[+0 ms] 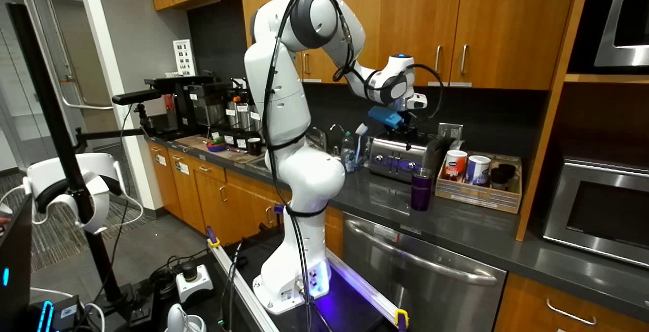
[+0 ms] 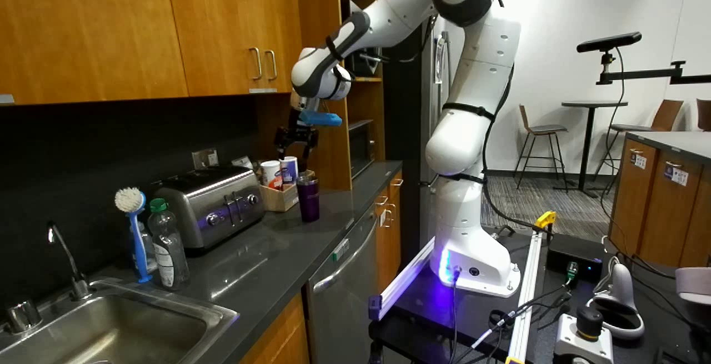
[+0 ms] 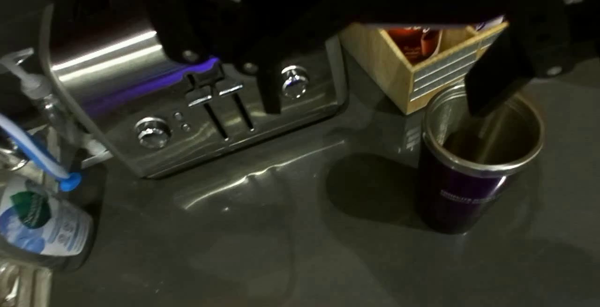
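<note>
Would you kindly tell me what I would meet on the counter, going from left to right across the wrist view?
Labelled bottle → silver toaster → purple cup.

One tumbler [image 3: 457, 197]; one toaster [image 2: 214, 208]; one brush [image 2: 138, 233]; two canisters [image 1: 455, 164]

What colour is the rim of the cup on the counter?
The rim of the cup is silver, seen best in the wrist view.

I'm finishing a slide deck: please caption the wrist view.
Open gripper above a dark counter, with a silver toaster at upper left and a purple tumbler at right.
</note>
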`<state>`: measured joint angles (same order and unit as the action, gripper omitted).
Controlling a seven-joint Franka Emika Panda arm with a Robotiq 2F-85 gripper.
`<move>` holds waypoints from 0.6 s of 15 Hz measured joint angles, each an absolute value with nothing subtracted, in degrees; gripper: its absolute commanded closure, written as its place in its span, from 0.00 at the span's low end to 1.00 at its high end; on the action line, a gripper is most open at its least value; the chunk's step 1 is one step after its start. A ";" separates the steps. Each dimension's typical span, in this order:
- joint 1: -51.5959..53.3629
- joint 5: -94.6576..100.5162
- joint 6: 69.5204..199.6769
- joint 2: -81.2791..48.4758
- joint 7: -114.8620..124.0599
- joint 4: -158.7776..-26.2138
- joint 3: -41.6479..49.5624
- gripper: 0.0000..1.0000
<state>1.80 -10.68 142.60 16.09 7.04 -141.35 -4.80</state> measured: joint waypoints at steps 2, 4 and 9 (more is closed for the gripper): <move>2.23 -10.07 143.10 16.58 8.16 -142.11 -5.01 0.00; 2.22 -10.08 143.09 16.29 8.05 -141.90 -4.76 0.00; 2.51 -11.38 143.11 15.19 8.35 -140.29 -4.35 0.00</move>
<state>2.51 -11.38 143.11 15.19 8.35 -140.29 -4.35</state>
